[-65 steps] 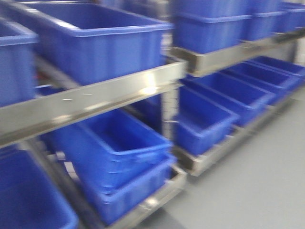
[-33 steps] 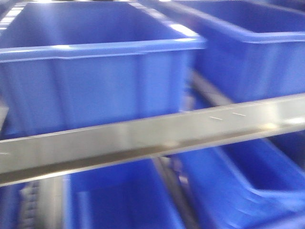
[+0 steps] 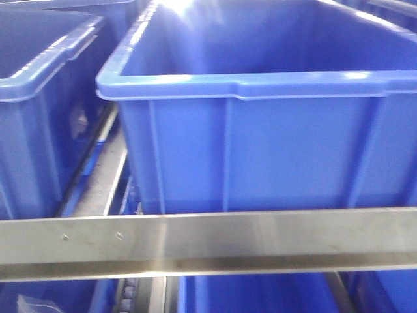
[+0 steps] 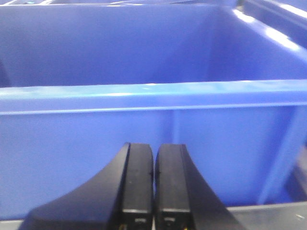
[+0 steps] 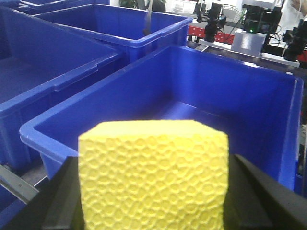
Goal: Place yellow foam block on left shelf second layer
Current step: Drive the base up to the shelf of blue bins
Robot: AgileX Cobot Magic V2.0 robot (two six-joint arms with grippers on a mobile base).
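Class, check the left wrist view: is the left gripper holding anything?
No: the left gripper's black fingers are shut against each other with nothing between them, in front of the blue bin.

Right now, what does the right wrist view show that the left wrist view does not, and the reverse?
Only the right wrist view shows the yellow foam block, clamped in the right pincer in front of an open blue bin, with lab equipment behind. Only the left wrist view shows the left pincer, shut and empty, facing a bin wall from outside. Both show blue plastic bins with no contents visible.
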